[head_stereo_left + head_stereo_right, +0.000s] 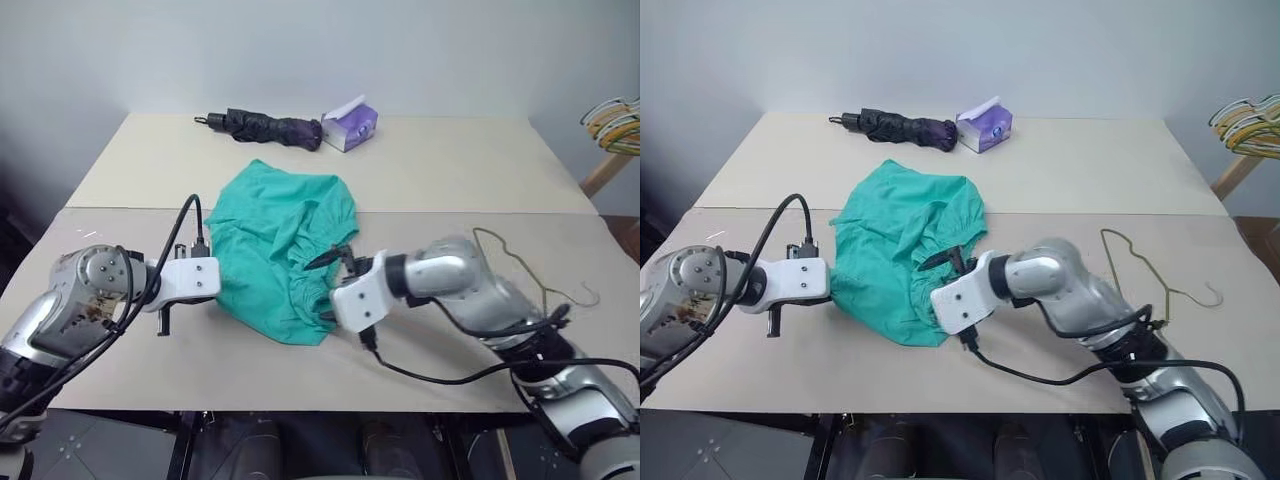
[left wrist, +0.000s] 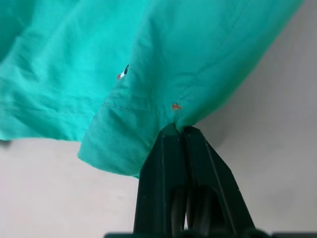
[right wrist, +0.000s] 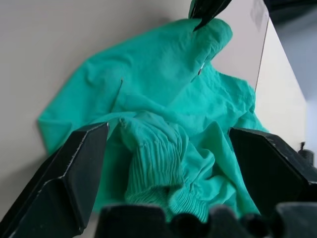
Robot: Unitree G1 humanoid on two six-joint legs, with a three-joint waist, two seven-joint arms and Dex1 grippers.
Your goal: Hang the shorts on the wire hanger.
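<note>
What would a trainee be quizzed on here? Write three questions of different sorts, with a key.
1. True or false: the left gripper is shut on an edge of the shorts.
2. Multiple choice: the right gripper is
A. shut on the hanger
B. open, facing the gathered waistband
C. shut on the umbrella
3. Fill in: the hanger lies on the table on the robot's ____ side, apart from the shorts.

Key: 1 true; 2 B; 3 right.
</note>
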